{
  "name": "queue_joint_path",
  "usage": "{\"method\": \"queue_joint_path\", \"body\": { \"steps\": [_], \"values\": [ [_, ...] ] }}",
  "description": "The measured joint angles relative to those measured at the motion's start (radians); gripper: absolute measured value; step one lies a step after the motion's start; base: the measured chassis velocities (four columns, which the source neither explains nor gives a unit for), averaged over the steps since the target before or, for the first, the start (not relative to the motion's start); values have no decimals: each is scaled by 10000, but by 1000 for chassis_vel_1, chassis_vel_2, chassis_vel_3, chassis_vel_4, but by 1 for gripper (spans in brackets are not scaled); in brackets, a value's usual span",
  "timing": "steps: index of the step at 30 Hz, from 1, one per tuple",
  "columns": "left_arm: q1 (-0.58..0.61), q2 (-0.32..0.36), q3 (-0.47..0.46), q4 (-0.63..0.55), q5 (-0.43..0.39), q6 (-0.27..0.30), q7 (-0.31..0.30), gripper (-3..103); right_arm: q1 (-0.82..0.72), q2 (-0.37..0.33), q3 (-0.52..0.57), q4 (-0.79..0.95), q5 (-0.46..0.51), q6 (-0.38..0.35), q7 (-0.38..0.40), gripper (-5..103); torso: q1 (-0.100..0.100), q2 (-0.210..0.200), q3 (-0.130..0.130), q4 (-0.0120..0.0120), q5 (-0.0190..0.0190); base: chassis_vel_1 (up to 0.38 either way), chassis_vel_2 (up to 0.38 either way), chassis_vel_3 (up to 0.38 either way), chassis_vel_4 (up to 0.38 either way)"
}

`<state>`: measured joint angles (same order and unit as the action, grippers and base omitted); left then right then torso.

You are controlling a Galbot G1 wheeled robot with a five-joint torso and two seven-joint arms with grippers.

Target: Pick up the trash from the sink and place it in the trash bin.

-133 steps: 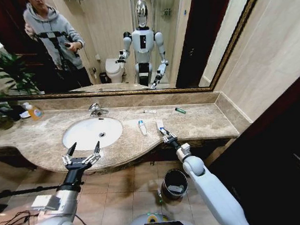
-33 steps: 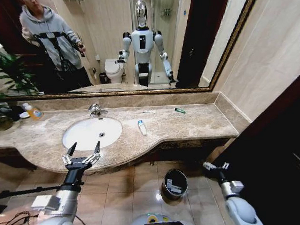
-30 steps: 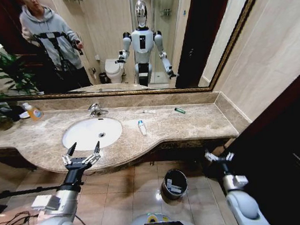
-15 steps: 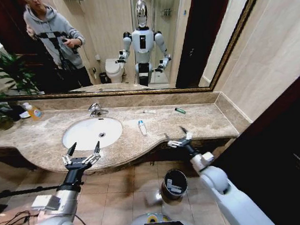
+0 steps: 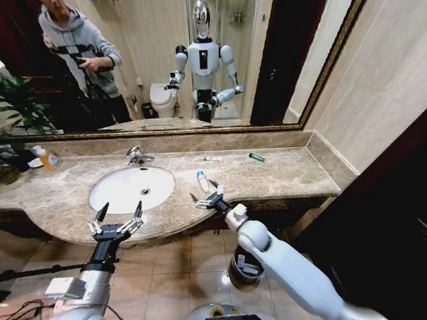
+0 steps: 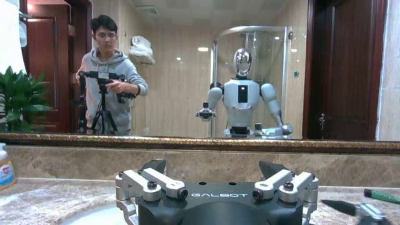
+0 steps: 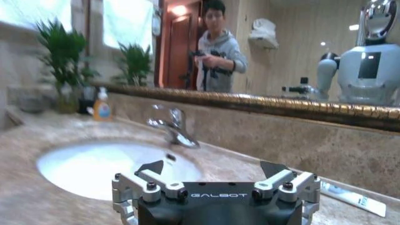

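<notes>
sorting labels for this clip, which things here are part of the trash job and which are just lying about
Job:
short white tube with a blue end
thin white stick
tiny green tube
white oval porcelain sink
round dark metal trash bin
right end effector, open beside the tube

Lying about:
orange-yellow bottle
chrome faucet
green plant

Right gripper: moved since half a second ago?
Yes. The right gripper has swung toward the robot's left along the counter's front edge, nearer the sink, and now sits just in front of the white tube.
</notes>
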<state>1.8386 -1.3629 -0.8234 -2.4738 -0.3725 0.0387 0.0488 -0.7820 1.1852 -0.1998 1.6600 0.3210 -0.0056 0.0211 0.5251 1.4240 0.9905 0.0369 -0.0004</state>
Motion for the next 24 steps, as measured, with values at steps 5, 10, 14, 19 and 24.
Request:
{"method": "queue_joint_path", "body": {
  "steps": [5,10,14,19,24],
  "values": [
    [0,0,1,-1,0,0,0,100,1023,754,-241,-1593,-540,-288,290,100,0,0,0,0,1,0,0,0,0],
    [0,0,0,0,0,0,0,100,1433,1312,-285,-2647,-622,-487,538,100,0,0,0,0,1,0,0,0,0],
    [0,0,1,0,0,0,0,100,1451,1330,-238,-2912,-620,-512,575,99,0,0,0,0,2,0,0,0,0],
    [0,0,1,0,0,0,0,100,1364,1167,30,-3184,-720,-490,539,84,-1,1,-1,-2,4,0,0,0,0],
    [0,0,0,0,0,0,0,100,1234,1064,185,-3153,-737,-427,513,68,-1,1,-1,-1,5,0,0,0,0]
  ]
}}
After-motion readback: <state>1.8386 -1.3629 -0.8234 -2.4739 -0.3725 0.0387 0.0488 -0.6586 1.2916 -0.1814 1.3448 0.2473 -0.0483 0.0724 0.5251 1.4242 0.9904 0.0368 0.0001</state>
